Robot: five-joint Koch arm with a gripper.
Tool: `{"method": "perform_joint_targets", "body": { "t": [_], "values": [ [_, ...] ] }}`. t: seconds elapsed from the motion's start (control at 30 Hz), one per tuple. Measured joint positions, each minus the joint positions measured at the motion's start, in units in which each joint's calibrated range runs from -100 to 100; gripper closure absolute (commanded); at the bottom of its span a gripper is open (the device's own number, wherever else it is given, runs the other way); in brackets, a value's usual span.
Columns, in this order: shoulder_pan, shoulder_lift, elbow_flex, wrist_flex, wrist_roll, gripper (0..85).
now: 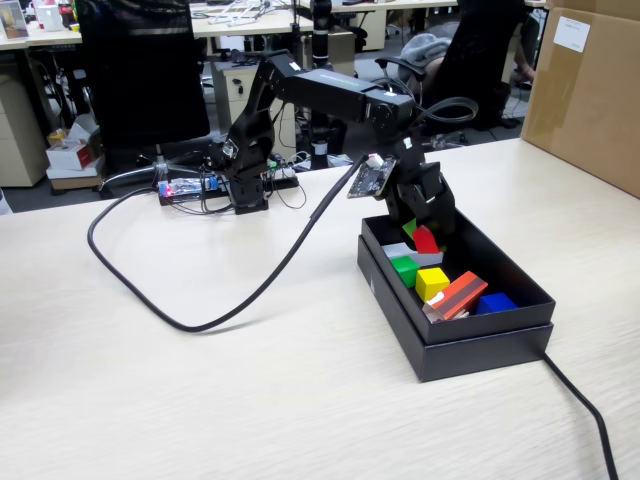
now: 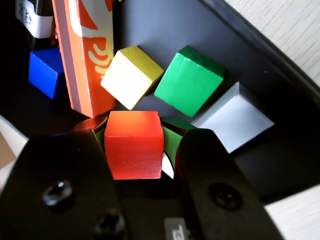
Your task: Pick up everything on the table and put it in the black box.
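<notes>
My gripper (image 1: 421, 231) hangs over the far end of the black box (image 1: 480, 352), shut on the red cube (image 1: 426, 240). In the wrist view the red cube (image 2: 134, 145) sits between the green-padded jaws of the gripper (image 2: 134, 127), just above the box floor (image 2: 165, 30). The yellow cube (image 1: 432, 282) (image 2: 131, 76) and the green cube (image 1: 404, 268) (image 2: 190, 80) lie side by side inside the box. The table (image 1: 200, 380) around the box shows no cubes.
Also in the box are a white block (image 2: 235, 120), an orange-red striped block (image 1: 458, 295) (image 2: 85, 55) and a blue cube (image 1: 495, 302) (image 2: 45, 72). A black cable (image 1: 200, 320) loops across the table at left. A brown carton (image 1: 590, 90) stands at far right.
</notes>
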Motion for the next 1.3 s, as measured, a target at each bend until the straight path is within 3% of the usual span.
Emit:
{"method": "perform_joint_targets", "body": {
  "t": [0.13, 0.23, 0.43, 0.67, 0.87, 1.1, 1.3],
  "values": [
    [0.1, 1.6, -0.1, 0.2, 0.0, 73.0],
    [0.5, 2.2, -0.1, 0.2, 0.0, 58.9],
    [0.7, 2.2, 0.0, 0.2, 0.0, 44.8],
    [0.5, -1.3, -0.2, 0.2, 0.0, 43.5],
    [-0.6, -23.3, -7.4, 0.2, 0.0, 43.5],
    [-6.9, -48.7, -23.7, 0.5, -2.1, 36.8],
    [-12.9, -63.2, -42.7, 3.0, -3.6, 36.3]
  ]
}}
